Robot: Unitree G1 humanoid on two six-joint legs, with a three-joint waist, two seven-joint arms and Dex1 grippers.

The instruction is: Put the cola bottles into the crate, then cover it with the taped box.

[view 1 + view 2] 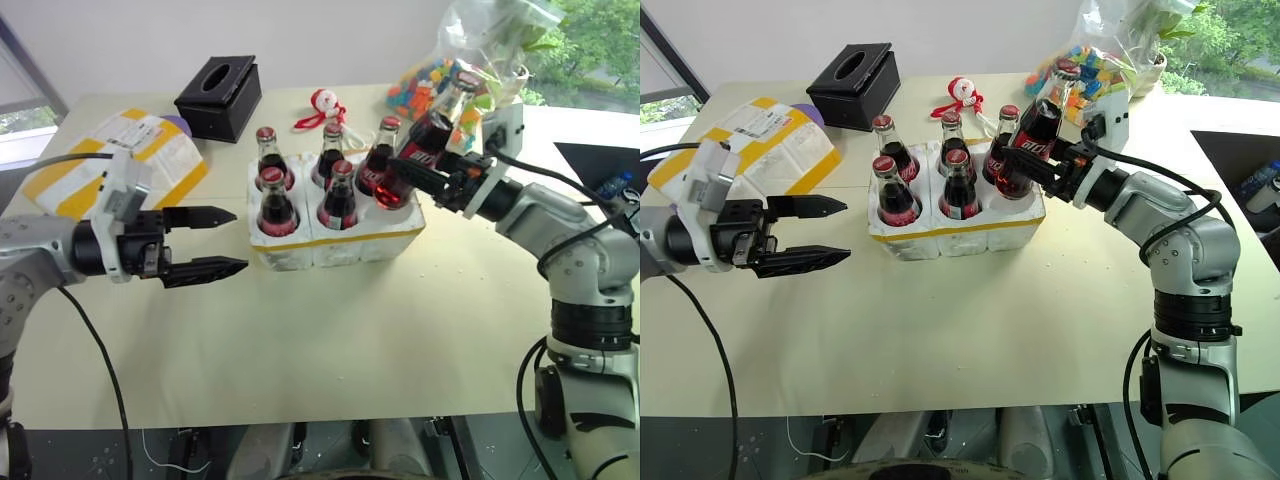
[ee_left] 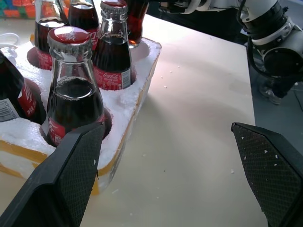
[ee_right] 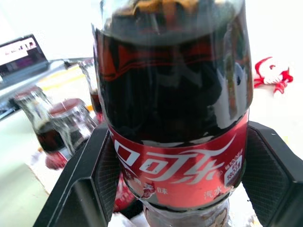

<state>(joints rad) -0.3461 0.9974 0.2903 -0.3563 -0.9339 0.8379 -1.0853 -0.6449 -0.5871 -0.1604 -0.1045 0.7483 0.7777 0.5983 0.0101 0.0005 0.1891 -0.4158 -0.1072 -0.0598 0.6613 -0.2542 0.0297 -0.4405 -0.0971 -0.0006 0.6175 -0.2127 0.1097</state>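
Table: a pale tabletop (image 1: 330, 340) is filling most of the head views, with a window and greenery showing at the upper right of the frame.
Taped box: the taped box (image 1: 120, 155) is lying at the left edge of the frame, well apart from the crate, its shipping label facing up; it is likely waiting there because covering comes only after the last bottle is in.
Crate: the crate (image 1: 335, 240) is sitting in the middle of the frame, its yellow band running round the side. It is holding five cola bottles (image 1: 275, 200) upright in its wells, while the well at its right front is sitting empty under the carried bottle.
Carried bottle: the sixth bottle (image 1: 425, 140) is hanging tilted, cap toward the upper right, base just over that empty well, probably so that it can be lowered in.
Right gripper: the right gripper (image 1: 425, 178) is clamping its fingers (image 3: 102, 175) on the carried bottle at the label.
Left gripper: the left gripper (image 1: 205, 242) is hovering left of the crate, fingers spread wide and holding nothing, seemingly keeping clear of the placement.
Other items: a black tissue box (image 1: 218, 95), a small red-and-white toy (image 1: 325, 105) and a bag of coloured blocks (image 1: 480, 50) are lying along the upper part of the frame.
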